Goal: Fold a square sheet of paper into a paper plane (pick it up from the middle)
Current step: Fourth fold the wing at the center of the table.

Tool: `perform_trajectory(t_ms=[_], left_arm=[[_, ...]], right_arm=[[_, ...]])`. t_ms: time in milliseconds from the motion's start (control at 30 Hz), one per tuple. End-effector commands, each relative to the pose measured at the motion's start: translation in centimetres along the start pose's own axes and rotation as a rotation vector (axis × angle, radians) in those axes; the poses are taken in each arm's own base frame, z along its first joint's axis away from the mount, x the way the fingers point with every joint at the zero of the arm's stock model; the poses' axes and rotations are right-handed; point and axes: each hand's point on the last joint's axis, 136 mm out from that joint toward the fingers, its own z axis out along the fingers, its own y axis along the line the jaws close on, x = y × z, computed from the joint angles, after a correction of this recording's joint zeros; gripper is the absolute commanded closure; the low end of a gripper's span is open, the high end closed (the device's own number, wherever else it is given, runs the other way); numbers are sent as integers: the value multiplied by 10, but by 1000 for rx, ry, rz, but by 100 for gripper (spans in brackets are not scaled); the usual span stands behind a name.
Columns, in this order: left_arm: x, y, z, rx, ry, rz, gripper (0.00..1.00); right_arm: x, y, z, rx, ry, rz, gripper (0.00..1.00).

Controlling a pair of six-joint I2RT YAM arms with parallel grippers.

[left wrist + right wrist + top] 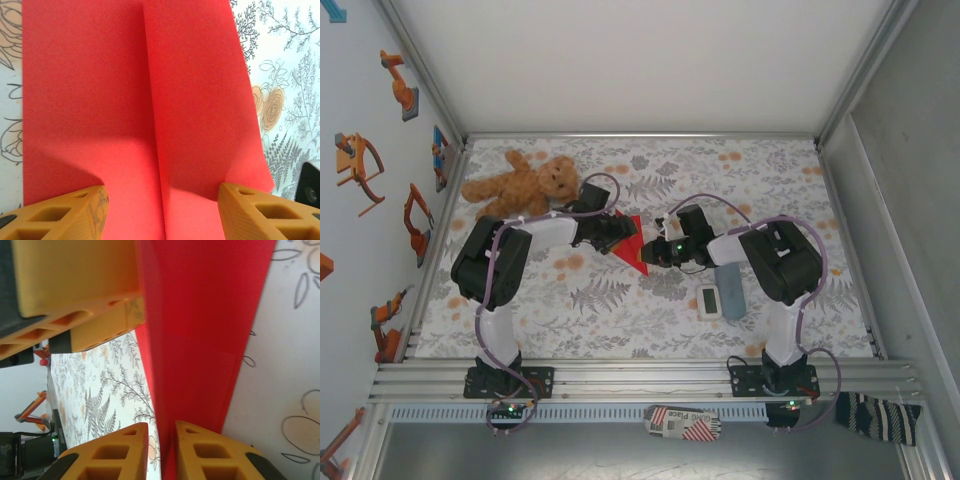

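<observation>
Angling inward — left pincer [620, 237], right pincer [658, 253], red paper [634, 250]

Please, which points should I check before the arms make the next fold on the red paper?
1. Left gripper open: ok, jaws wide above the red paper.
2. Right gripper holding the paper: cannot tell; jaws nearly closed, paper edge runs between them.
3. Centre crease straight: ok.
4. White timer and grey-blue block apart from the paper: ok.
5. Teddy bear clear of the left arm: cannot tell, very close.
</observation>
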Motion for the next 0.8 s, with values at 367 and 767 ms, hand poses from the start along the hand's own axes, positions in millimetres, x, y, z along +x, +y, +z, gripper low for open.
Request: perform_trajectory(t_ms=[367, 767], left_arm=[[35, 69, 19, -277, 123, -27, 38], [28, 53, 14, -246, 108, -11, 37]], right_arm=[[15, -46, -1, 117, -7, 196, 76], [22, -57, -1, 129, 10, 288, 88]])
